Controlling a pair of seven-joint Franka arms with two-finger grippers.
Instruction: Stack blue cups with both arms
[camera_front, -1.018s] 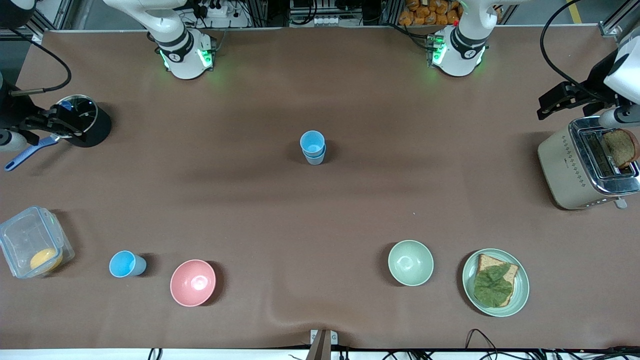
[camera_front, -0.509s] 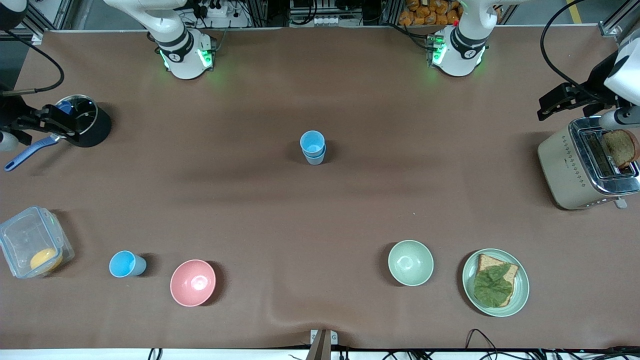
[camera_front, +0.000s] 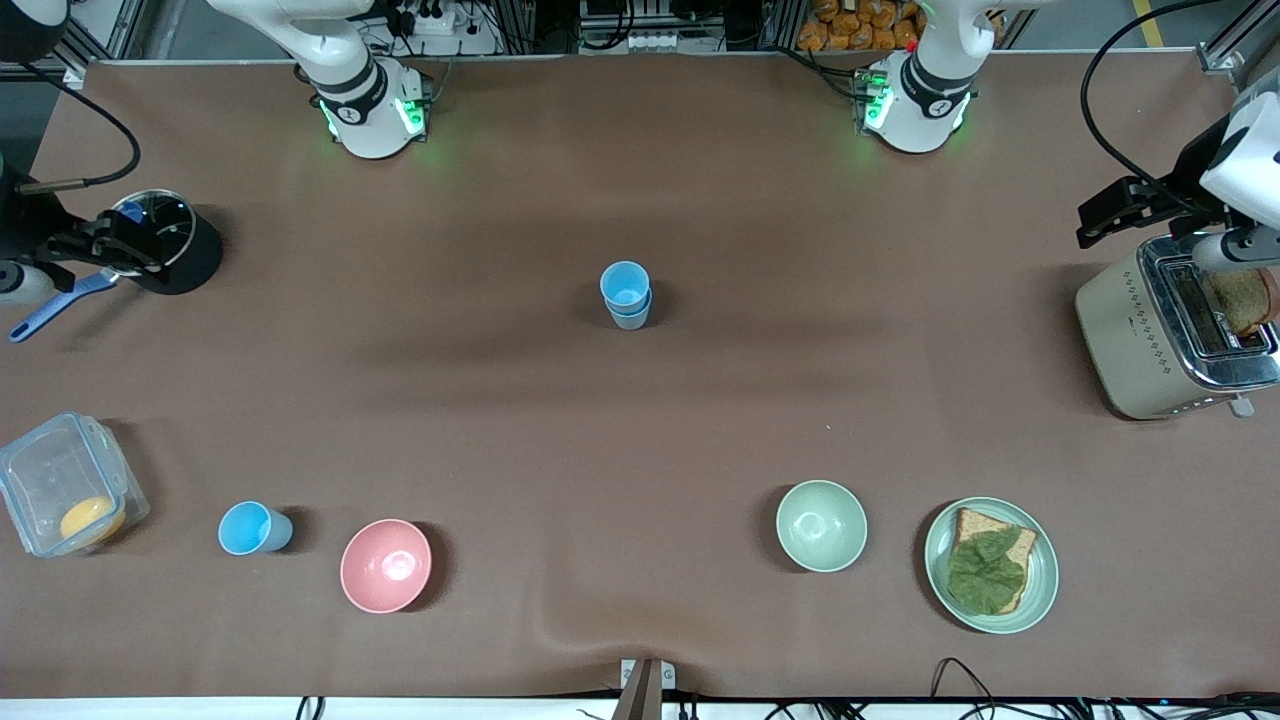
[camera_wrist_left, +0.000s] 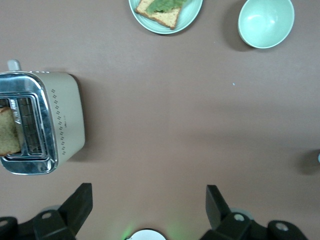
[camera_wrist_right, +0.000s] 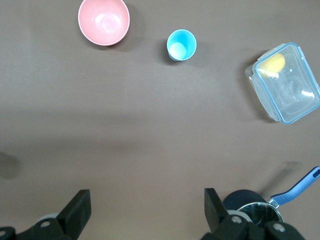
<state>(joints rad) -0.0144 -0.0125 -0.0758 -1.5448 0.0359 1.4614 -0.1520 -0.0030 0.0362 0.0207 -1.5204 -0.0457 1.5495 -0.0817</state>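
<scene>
Two stacked cups (camera_front: 626, 294) stand mid-table; a lone cup (camera_front: 250, 528) sits nearer the camera, beside a bowl (camera_front: 386, 565).

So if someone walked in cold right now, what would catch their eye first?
Probably the stacked blue cups alone mid-table, with a single blue cup nearer the camera beside the pink bowl. Both grippers are open and up at the table ends: the left gripper by the toaster, the right gripper by the black pot.

left gripper (camera_wrist_left: 149, 210) hangs high at the left arm's end of the table, fingers spread; right gripper (camera_wrist_right: 147, 210) likewise at the right arm's end
</scene>
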